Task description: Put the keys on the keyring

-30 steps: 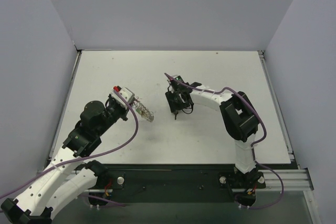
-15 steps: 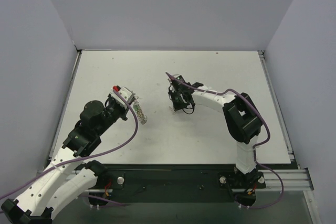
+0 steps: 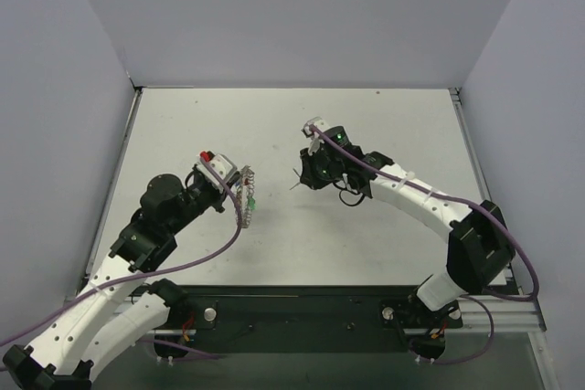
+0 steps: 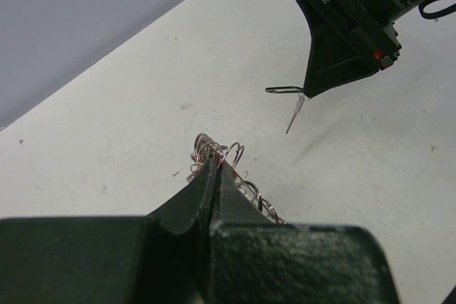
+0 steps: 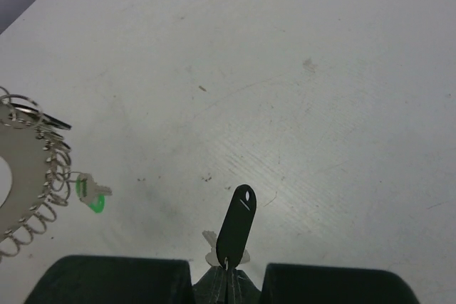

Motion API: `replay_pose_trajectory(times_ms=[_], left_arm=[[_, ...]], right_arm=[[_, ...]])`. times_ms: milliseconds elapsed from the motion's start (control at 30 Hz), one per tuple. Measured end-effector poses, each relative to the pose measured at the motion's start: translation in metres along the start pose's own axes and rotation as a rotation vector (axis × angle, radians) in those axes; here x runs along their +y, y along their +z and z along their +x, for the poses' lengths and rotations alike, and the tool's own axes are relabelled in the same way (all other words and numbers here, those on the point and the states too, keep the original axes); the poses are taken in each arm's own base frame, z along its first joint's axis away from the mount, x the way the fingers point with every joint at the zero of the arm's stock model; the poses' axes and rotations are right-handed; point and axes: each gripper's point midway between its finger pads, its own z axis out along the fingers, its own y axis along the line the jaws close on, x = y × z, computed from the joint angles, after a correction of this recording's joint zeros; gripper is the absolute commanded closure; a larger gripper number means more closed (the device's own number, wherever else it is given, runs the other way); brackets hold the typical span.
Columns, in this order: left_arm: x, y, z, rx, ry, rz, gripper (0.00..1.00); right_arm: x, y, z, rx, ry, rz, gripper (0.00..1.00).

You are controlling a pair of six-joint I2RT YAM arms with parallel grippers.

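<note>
My left gripper [image 3: 239,187] is shut on the keyring [image 3: 245,193], a silvery coil-rimmed ring held above the table. In the left wrist view the ring [image 4: 251,194] sticks out past my shut left gripper [image 4: 216,165]. A green-headed key [image 3: 248,205] hangs from the ring; it also shows in the right wrist view [image 5: 93,199] beside the ring [image 5: 44,176]. My right gripper [image 3: 302,177] is shut on a black-headed key [image 5: 239,222] with a silvery blade [image 4: 294,113], a short way right of the ring. My right gripper [image 5: 229,275] shows at the bottom edge of the right wrist view.
The white table [image 3: 366,125] is walled by grey panels at the back and both sides. A black rail [image 3: 302,308] with the arm bases runs along the near edge. The right gripper's body [image 4: 349,19] fills the top right of the left wrist view.
The right arm has stretched out, its elbow swinging right and down, and its gripper has risen with the key. The left gripper has barely moved.
</note>
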Motion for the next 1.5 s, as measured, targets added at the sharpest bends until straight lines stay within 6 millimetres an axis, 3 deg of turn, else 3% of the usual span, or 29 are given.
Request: replay_pose_trajectory(times_ms=[167,433,567,667,833,933,1500], left_arm=[[-0.014,0.006,0.007,0.027,-0.005,0.081,1.00],[-0.025,0.006,0.009,0.035,-0.010,0.145,1.00],[-0.033,0.004,0.005,0.026,-0.010,0.189,1.00],[-0.041,0.004,0.004,0.018,-0.008,0.240,1.00],[-0.058,0.001,0.002,0.004,0.005,0.327,1.00],[-0.064,0.001,0.001,0.000,0.012,0.355,1.00],[-0.063,0.004,0.002,0.009,0.035,0.302,1.00]], right_arm=[[0.012,-0.012,-0.001,-0.009,-0.016,-0.068,1.00],[0.005,-0.019,0.002,0.094,0.043,-0.082,1.00],[0.019,-0.027,0.006,0.099,0.029,-0.157,1.00],[0.037,-0.047,0.001,0.062,-0.005,-0.243,1.00],[0.069,-0.094,-0.031,-0.091,-0.064,-0.390,1.00],[0.082,-0.109,-0.043,-0.147,-0.062,-0.455,1.00],[0.126,-0.103,-0.049,-0.150,0.043,-0.610,1.00]])
